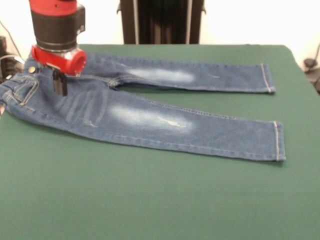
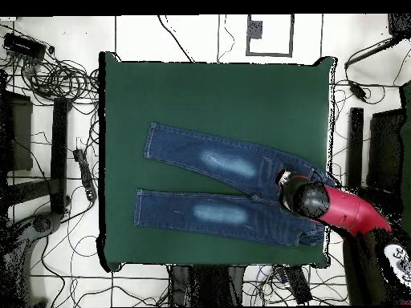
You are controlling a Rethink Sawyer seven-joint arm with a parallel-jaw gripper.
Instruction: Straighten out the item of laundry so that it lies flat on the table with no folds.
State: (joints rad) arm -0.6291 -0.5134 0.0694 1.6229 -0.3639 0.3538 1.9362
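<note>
You're looking at a wide, dark green, cloth-covered tabletop (image 1: 150,200). Directly on it lies one pair of small blue denim jeans with faded whitish thigh patches (image 1: 150,122), both legs spread out flat and slightly apart, waistband near one edge.

Jeans (image 1: 150,117) flat on green table (image 1: 150,200), legs spread apart.

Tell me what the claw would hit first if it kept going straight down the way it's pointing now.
Most likely the jeans. The claw points down over their waist end, near the button, with the green table under the denim. How much gap remains between its tips and the cloth is hard to judge.
</note>
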